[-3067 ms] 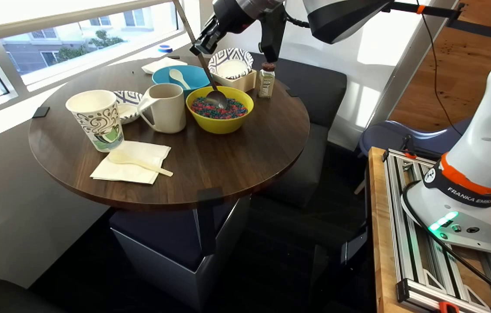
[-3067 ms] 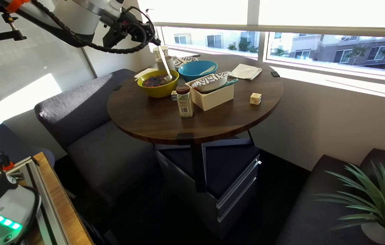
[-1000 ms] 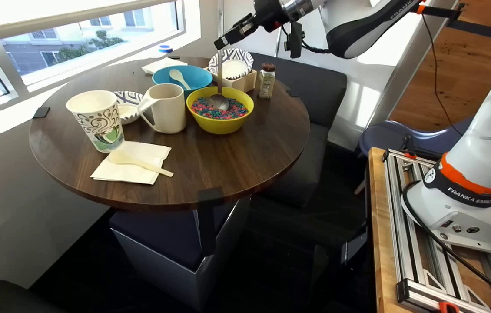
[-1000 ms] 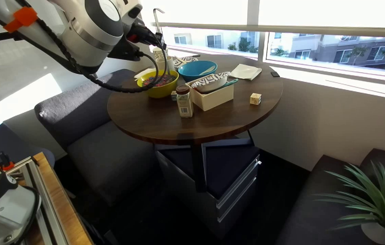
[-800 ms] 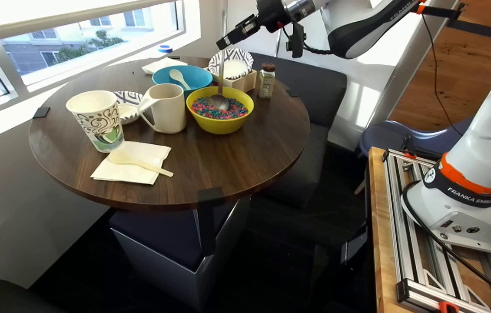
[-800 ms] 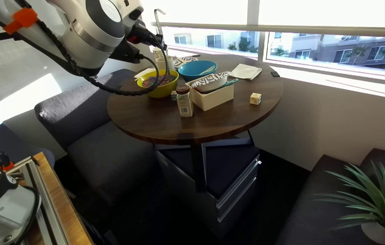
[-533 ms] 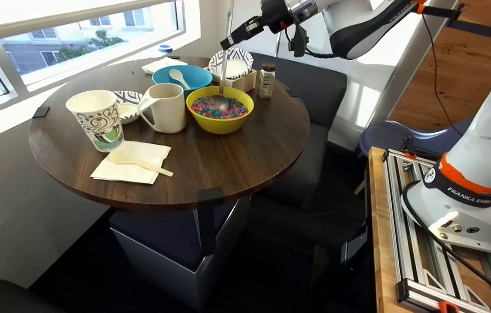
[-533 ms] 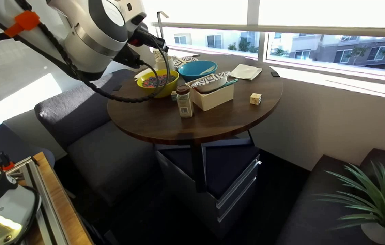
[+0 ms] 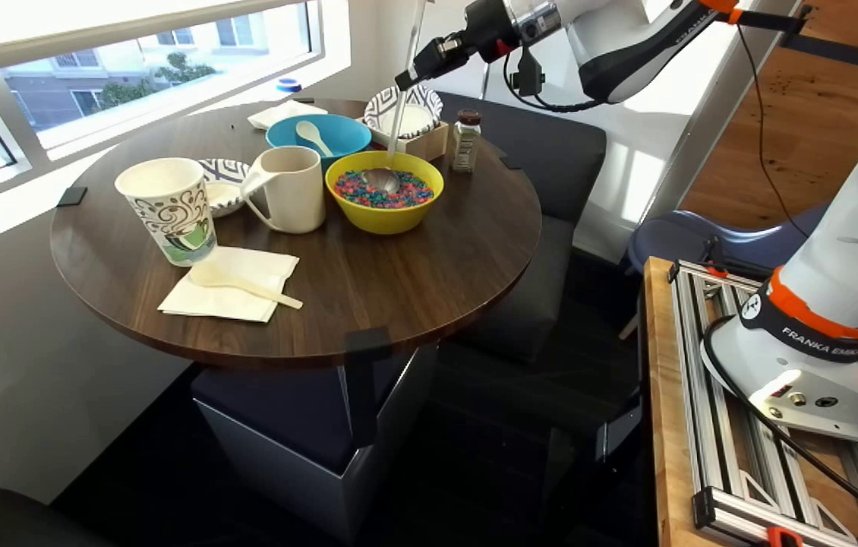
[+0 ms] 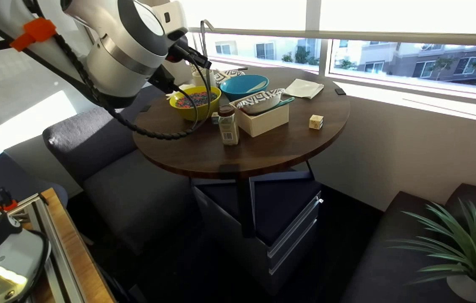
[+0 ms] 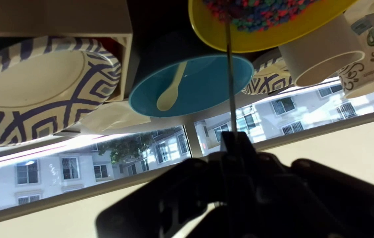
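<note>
my claw (image 11: pixel 236 142) is narrow, pinching the ladle (image 11: pixel 230 76) partway up. its scoop (image 9: pixel 382 180) lies inside the yellow bowl (image 9: pixel 383 221), amid the coloured bits (image 9: pixel 402 197). i judge the grip made; the scoop is not yet clear. whether it is loaded, i cannot tell. beyond, the blue bowl (image 11: pixel 203 89) holds a pale spoon (image 11: pixel 170 96).

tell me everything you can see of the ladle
The ladle looks like metal, grey and shiny, with a round head, a long slim handle and, in an exterior view, a hooked top end. It stands tilted, head down inside the yellow bowl, at the red, blue and green bits; how deep the head sits is unclear. The gripper is shut on the handle partway up.
</note>
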Robot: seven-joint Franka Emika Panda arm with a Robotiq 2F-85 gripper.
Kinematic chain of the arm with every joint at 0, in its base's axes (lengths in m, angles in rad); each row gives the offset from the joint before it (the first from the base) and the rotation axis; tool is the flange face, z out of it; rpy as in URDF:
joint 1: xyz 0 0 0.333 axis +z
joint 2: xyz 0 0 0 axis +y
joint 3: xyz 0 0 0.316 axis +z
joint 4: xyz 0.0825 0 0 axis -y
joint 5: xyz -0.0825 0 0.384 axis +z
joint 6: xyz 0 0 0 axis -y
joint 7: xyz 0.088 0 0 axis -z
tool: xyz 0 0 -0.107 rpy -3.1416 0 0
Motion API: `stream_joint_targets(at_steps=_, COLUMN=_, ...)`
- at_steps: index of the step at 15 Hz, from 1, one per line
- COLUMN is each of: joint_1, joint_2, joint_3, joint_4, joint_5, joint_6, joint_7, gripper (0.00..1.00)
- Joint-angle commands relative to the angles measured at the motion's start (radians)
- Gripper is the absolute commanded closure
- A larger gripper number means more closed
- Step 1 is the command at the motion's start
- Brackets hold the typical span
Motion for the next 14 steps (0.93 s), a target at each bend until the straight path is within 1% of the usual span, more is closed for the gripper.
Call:
stream_joint_targets(at_steps=1, joint_1=-0.021, joint_2=0.045, joint_3=-0.011, joint_4=0.026, joint_5=-0.088, joint_6=0.046, joint_7=0.093, gripper=0.99)
stream_joint_targets(at_steps=5, joint_1=-0.036, joint_2=0.057, joint_3=-0.015, joint_4=0.053, joint_5=-0.139, joint_6=0.07, joint_7=0.155, gripper=0.99)
stream_joint_targets(at_steps=6, joint_1=-0.028, joint_2=0.032, joint_3=-0.009, joint_4=0.036, joint_5=-0.076, joint_6=0.049, joint_7=0.106, gripper=0.99)
stream_joint_targets(at_steps=7, joint_1=-0.029, joint_2=0.033, joint_3=-0.009, joint_4=0.039, joint_5=-0.078, joint_6=0.05, joint_7=0.11, gripper=0.96)
stream_joint_targets(at_steps=13, joint_1=-0.028, joint_2=0.033, joint_3=-0.009, joint_4=0.039, joint_5=-0.078, joint_6=0.05, joint_7=0.109, gripper=0.96)
stream_joint_targets(at_steps=14, joint_1=-0.028, joint_2=0.033, joint_3=-0.009, joint_4=0.039, joint_5=-0.078, joint_6=0.05, joint_7=0.109, gripper=0.99)
